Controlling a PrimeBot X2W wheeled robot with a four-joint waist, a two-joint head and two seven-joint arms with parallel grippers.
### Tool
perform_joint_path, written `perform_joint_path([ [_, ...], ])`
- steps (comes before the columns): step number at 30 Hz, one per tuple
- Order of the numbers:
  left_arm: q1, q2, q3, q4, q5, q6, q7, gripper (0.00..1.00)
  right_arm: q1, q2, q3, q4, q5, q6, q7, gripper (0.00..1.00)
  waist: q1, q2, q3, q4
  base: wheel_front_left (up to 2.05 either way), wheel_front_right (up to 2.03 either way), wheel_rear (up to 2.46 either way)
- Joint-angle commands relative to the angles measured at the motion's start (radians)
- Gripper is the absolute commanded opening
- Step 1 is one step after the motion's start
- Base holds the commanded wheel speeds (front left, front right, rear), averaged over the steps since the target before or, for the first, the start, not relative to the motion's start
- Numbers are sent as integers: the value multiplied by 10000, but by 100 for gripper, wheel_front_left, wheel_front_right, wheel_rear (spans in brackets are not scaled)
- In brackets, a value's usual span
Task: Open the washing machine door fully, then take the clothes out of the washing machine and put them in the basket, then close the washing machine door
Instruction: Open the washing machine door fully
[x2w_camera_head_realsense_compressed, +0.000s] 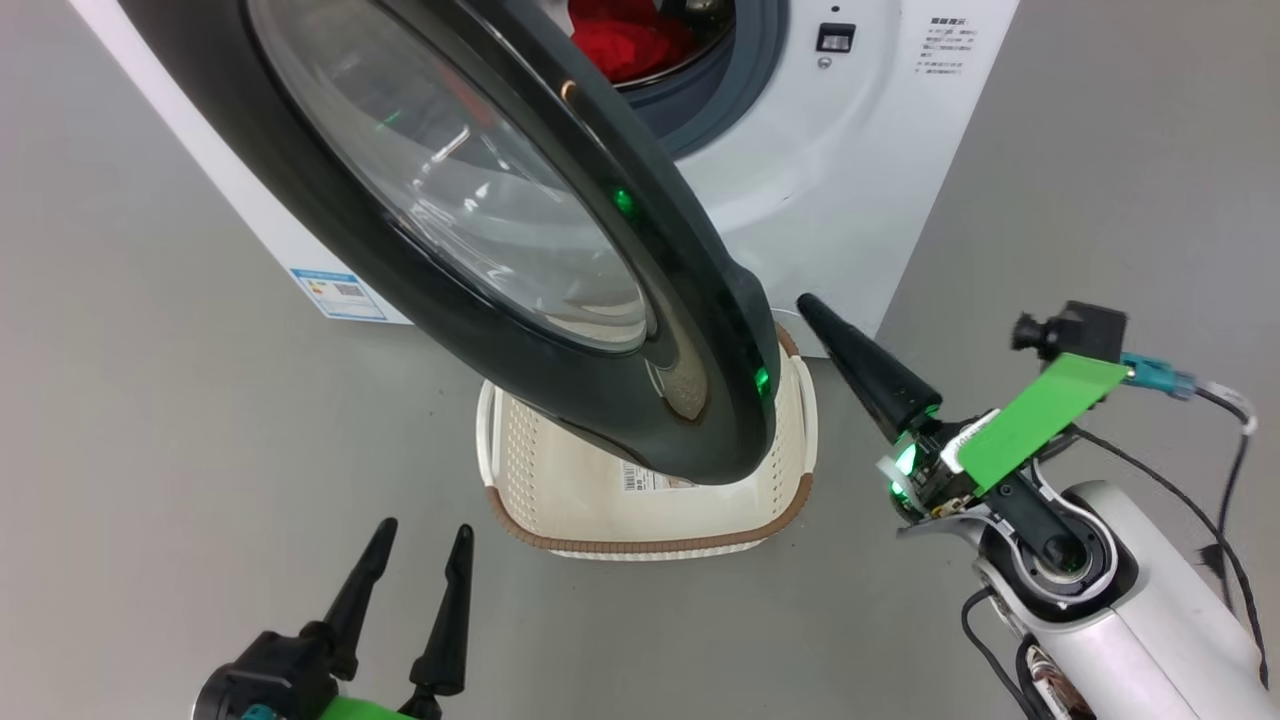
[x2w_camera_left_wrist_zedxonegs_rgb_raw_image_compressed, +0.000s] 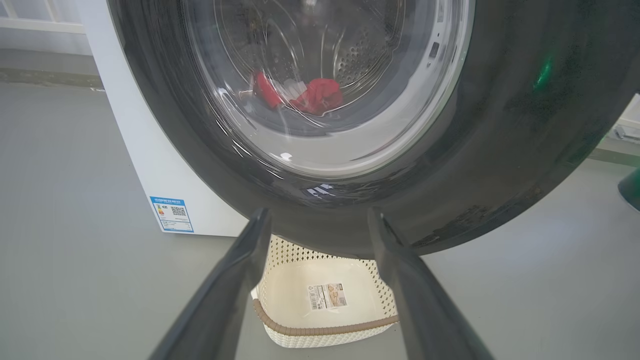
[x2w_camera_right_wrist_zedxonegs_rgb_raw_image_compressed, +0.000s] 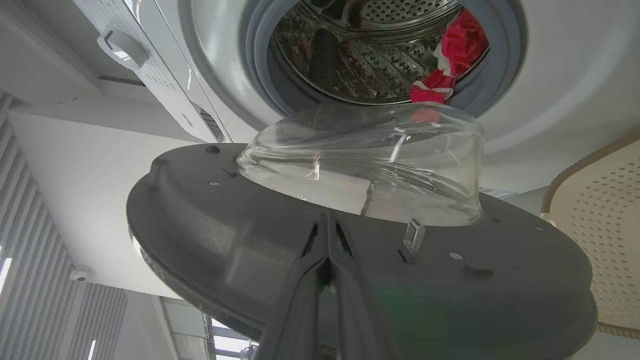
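Note:
The washing machine door (x2w_camera_head_realsense_compressed: 700, 420) stands swung out, its black ring and glass bowl (x2w_camera_right_wrist_zedxonegs_rgb_raw_image_compressed: 370, 160) hanging over the basket (x2w_camera_head_realsense_compressed: 640, 545). Red clothes (x2w_camera_head_realsense_compressed: 625, 40) with white trim lie in the washing machine (x2w_camera_head_realsense_compressed: 850, 180) at the drum's mouth (x2w_camera_right_wrist_zedxonegs_rgb_raw_image_compressed: 450, 65). My right gripper (x2w_camera_head_realsense_compressed: 805, 300) is shut on nothing, its tip (x2w_camera_right_wrist_zedxonegs_rgb_raw_image_compressed: 327, 217) at the door's inner face just below the glass; I cannot tell whether it touches. My left gripper (x2w_camera_head_realsense_compressed: 424, 530) is open well above the floor in front of the basket, its fingers (x2w_camera_left_wrist_zedxonegs_rgb_raw_image_compressed: 260, 220) pointing at the door's lower outer ring (x2w_camera_left_wrist_zedxonegs_rgb_raw_image_compressed: 500, 150).
The cream basket (x2w_camera_left_wrist_zedxonegs_rgb_raw_image_compressed: 325, 330) sits on the grey floor close against the washer's front, with a sticker on its bottom. A blue label (x2w_camera_left_wrist_zedxonegs_rgb_raw_image_compressed: 172, 214) marks the washer's lower left corner. Grey floor stretches to both sides. My right arm's cables hang at the right (x2w_camera_head_realsense_compressed: 1225, 500).

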Motion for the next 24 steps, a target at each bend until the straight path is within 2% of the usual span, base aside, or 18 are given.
perform_joint_path([
  [1, -233, 110, 266, -180, -50, -55, -122, 100, -239, 177, -47, -157, 100, 75, 372, 0, 0, 0, 2, 32, 0, 0, 0],
  [10, -172, 110, 121, -153, -158, -7, -122, 100, -60, 805, -813, 316, 104, 75, 2365, 0, 0, 0, -159, 294, 0, 0, 0],
  [24, 162, 110, 16, -189, -243, 168, -122, 100, 701, 1336, -818, 283, -632, 75, 3509, 0, 0, 0, -683, 1081, 0, 0, 0],
])
